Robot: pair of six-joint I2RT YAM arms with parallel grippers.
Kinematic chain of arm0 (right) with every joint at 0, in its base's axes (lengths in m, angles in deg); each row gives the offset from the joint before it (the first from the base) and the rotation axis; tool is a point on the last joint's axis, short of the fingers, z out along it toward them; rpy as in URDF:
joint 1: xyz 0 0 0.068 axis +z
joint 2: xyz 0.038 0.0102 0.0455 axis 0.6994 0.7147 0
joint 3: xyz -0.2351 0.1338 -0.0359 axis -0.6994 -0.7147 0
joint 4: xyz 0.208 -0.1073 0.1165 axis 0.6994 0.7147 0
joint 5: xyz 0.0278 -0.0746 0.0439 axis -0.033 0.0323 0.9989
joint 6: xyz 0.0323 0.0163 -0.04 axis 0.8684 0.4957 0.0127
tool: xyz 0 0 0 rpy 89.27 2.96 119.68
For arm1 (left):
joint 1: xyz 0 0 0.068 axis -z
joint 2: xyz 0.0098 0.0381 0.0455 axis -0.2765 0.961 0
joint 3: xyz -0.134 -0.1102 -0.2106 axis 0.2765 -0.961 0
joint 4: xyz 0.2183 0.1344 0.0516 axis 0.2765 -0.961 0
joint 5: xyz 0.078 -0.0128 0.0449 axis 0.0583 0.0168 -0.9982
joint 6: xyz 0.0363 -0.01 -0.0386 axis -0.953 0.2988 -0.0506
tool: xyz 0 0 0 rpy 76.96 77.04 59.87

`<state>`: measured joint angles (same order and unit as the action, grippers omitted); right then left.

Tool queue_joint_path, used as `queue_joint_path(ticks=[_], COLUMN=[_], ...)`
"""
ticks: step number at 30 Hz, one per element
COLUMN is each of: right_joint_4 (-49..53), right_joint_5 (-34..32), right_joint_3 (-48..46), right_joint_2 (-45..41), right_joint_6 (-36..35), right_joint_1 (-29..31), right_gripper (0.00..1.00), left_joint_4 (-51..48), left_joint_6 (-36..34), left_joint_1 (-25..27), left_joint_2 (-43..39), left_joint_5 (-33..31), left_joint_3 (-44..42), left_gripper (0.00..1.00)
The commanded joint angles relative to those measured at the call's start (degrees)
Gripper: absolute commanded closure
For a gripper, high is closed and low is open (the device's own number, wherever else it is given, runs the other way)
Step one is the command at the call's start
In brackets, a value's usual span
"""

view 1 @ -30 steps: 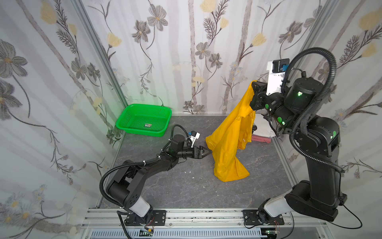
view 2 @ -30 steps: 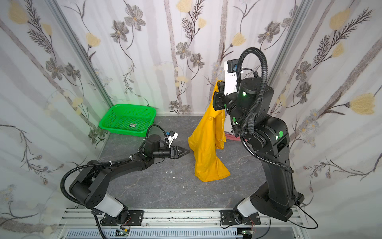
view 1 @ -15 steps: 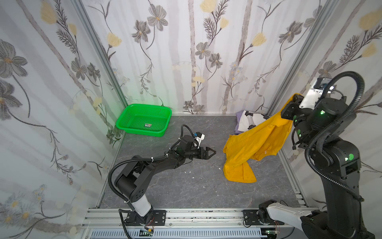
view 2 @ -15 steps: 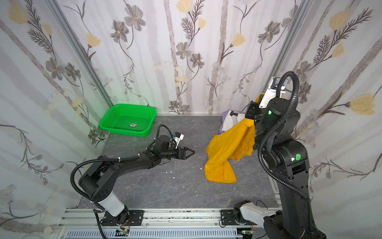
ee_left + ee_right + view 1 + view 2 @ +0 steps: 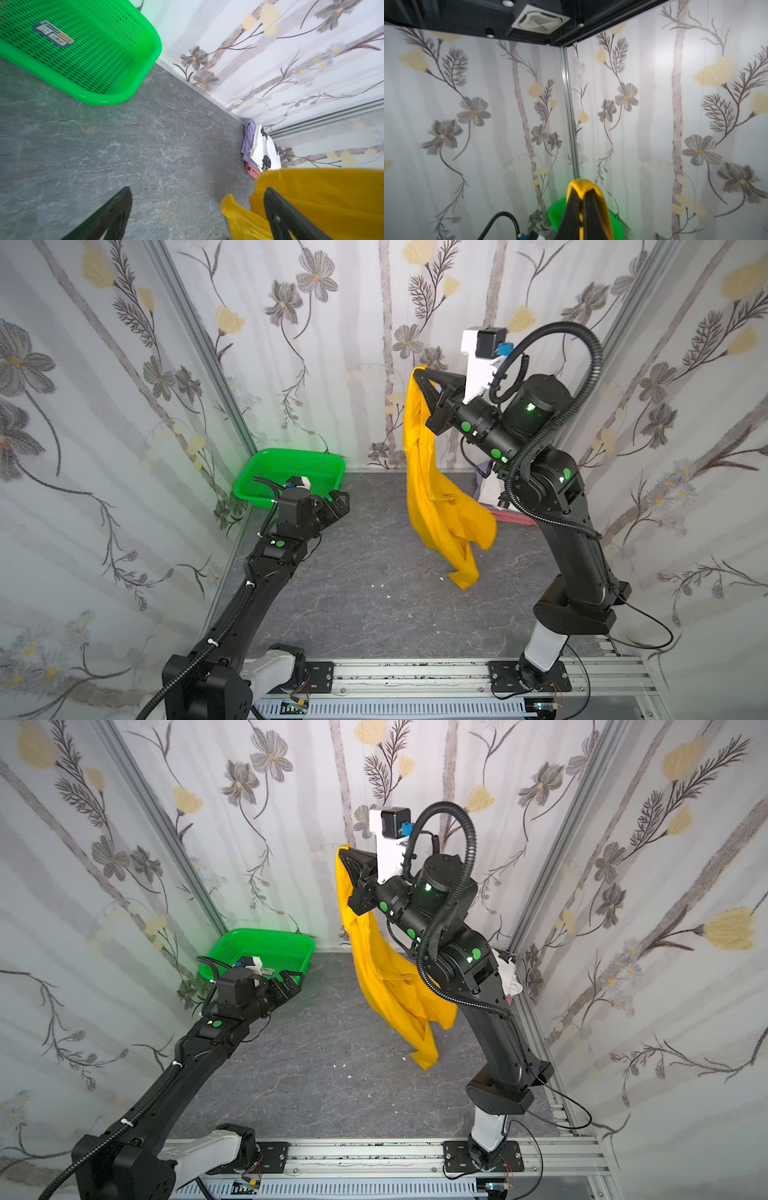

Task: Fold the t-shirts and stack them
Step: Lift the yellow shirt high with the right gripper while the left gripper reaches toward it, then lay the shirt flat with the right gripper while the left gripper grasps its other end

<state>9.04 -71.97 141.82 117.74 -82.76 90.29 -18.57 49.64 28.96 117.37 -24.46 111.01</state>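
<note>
In both top views the right gripper (image 5: 419, 374) is raised in the upper middle of the frame, its jaws pressed together on a fold of the plain mustard-yellow cloth t-shirt (image 5: 436, 506). The shirt hangs down in long folds towards the grey marbled tabletop (image 5: 353, 593); whether its lowest corner touches cannot be told. At centre left, the left gripper (image 5: 340, 502) sits low just in front of the bright green perforated plastic basket (image 5: 316, 466), jaws spread wide and holding nothing. Folded and stacked in the far right corner lie the pale lavender tee (image 5: 248, 137), the white tee with black printed figures (image 5: 264, 149) and the salmon-pink tee (image 5: 252, 169).
</note>
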Motion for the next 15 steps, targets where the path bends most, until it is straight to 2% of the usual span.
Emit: queue_joint_path(ticks=[1, 3, 5, 9, 12, 15], right_joint_4=[-12.4, -10.3, -8.5, -10.3, -8.2, -7.0], right_joint_5=[-2.6, -9.4, -15.3, -24.9, -24.8, -25.4], right_joint_3=[-1.5, -4.8, -13.7, -49.1, -74.7, -93.6], right_joint_2=[-4.1, -8.0, -13.9, -33.2, -44.4, -50.9], right_joint_6=[1.0, -0.6, -0.9, 5.7, 16.1, 22.9], right_joint_1=[0.4, 0.2, -1.1, -8.1, -17.5, -20.9], right_gripper=[1.0, 1.0, 1.0, 1.0, 1.0, 1.0], left_joint_4=[-4.9, -4.9, -5.1, -7.1, -9.4, -10.9], left_joint_6=[-2.3, -2.7, -3.4, -4.1, -5.2, -6.0], left_joint_1=[-0.2, -0.2, -0.3, -0.6, -0.6, -0.8], left_joint_2=[-0.7, -0.7, -0.7, -0.3, 0.4, 1.1], left_joint_5=[-2.1, -2.0, -1.5, -1.0, -1.5, -1.5], left_joint_3=[0.3, 0.4, 0.8, 2.9, 4.7, 6.0], left_gripper=[0.0, 0.0, 0.0, 0.0, 0.0, 0.0])
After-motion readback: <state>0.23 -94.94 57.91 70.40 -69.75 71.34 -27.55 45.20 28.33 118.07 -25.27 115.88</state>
